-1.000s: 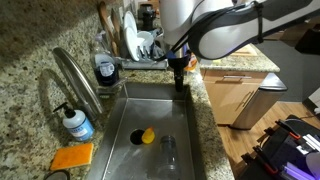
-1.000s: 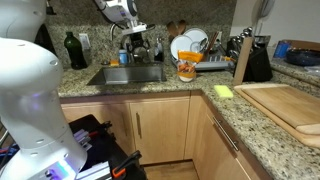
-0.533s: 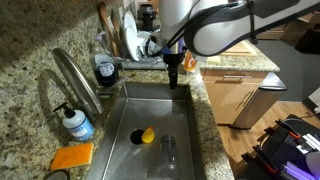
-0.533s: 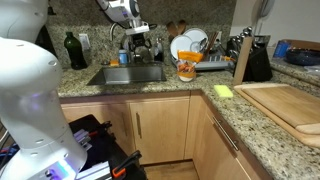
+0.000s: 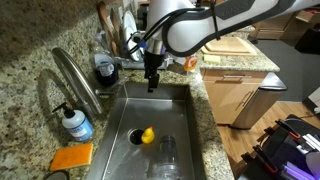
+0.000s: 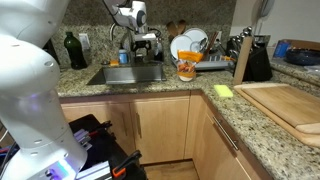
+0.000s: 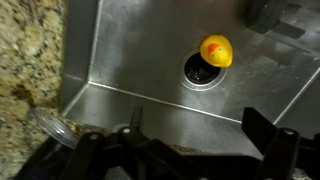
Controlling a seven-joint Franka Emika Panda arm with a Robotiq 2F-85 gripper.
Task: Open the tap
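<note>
The tap [image 5: 76, 76] is a tall brushed-steel gooseneck faucet on the granite counter beside the sink [image 5: 185, 120]. Its spout arches over the counter. My gripper [image 5: 152, 84] hangs fingers down over the back part of the sink, to the right of the tap and apart from it. It also shows in an exterior view [image 6: 150, 46]. In the wrist view the two dark fingers [image 7: 195, 130] stand wide apart with nothing between them, above the steel sink floor. The tap is out of the wrist view.
A yellow rubber duck [image 5: 147, 135] [image 7: 216, 50] sits at the drain, with a clear glass [image 5: 167, 155] lying nearby. A pump bottle with a blue label [image 5: 75, 123] and an orange sponge [image 5: 72, 157] stand by the tap. A dish rack [image 5: 126, 64] is behind the sink.
My gripper has moved from the sink's right rim across the basin towards the tap. The objects in the sink have not moved.
</note>
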